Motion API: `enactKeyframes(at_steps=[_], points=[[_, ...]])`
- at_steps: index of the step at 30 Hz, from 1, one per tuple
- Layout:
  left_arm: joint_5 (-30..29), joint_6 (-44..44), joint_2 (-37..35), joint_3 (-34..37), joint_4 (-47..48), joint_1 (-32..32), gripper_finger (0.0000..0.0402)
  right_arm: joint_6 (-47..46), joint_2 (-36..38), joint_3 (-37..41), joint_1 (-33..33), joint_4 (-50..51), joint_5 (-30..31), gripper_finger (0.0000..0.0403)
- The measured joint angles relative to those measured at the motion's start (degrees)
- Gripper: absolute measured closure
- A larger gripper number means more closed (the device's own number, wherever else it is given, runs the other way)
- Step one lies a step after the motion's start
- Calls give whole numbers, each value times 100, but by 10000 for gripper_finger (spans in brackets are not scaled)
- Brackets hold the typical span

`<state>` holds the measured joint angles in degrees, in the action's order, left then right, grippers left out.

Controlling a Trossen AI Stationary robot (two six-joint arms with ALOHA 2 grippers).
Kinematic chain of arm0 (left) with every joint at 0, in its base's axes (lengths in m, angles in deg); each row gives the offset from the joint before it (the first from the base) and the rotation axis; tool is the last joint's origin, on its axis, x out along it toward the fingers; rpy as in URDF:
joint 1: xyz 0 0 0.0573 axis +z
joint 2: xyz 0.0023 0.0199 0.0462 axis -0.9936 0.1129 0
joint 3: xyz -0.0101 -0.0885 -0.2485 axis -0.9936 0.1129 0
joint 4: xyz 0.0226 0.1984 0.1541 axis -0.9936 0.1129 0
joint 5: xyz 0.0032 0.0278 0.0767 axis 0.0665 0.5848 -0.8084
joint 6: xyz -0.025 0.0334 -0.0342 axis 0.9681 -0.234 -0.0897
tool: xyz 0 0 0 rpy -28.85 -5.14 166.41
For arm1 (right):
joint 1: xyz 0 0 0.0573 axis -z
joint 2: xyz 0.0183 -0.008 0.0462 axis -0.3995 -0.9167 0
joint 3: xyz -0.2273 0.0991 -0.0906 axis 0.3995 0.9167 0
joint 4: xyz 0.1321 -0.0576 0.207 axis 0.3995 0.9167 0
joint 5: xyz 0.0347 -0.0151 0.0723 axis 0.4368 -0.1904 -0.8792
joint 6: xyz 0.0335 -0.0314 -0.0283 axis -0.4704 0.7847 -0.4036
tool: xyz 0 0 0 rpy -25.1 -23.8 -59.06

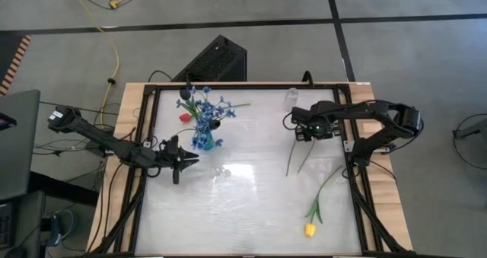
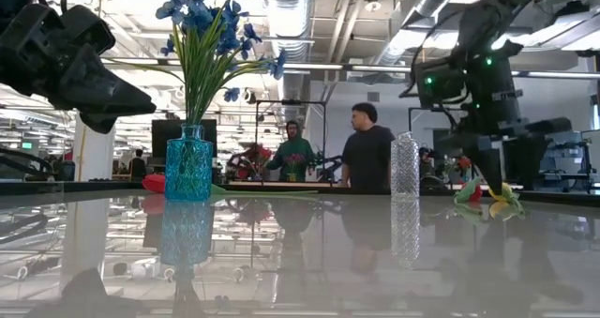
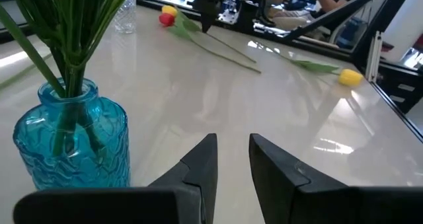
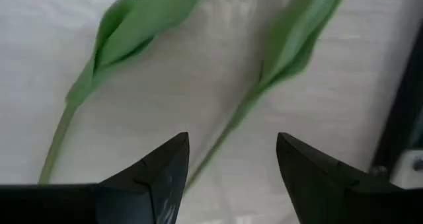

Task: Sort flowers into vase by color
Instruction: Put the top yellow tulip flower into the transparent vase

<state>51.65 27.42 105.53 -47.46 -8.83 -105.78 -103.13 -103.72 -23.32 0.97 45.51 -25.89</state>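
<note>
tulip stem [image 4: 218, 145] between open right gripper [image 4: 231, 159] fingers

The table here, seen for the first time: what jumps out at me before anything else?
Most likely the blue glass vase at the table's back left, stuffed with blue flower sprays, with the left gripper waiting open just beside it. Across the table, the right gripper hangs open over two green stems, and a yellow tulip lies alone near the front right edge.
</note>
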Motion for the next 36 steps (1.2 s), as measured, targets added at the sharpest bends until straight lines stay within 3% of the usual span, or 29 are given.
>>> enactKeyframes(at_steps=[6,11,16,27,31,36], points=[[2,0,0,0,5,0,327,29,0,306,278,-768,24,188],[-22,-358,0,0,-169,0,327,15,20,539,278,-1180,76,282],[61,-994,-2,-2,-1030,0,327,-19,69,567,14,-1107,538,383],[476,-1145,-2,-2,-1261,0,327,-93,987,-305,0,407,2158,387],[363,-1171,-2,-2,-1240,0,327,12,1525,-592,-23,152,2759,387],[28,-1255,-2,-2,-1016,0,327,615,2144,-622,-292,-967,3444,386]])
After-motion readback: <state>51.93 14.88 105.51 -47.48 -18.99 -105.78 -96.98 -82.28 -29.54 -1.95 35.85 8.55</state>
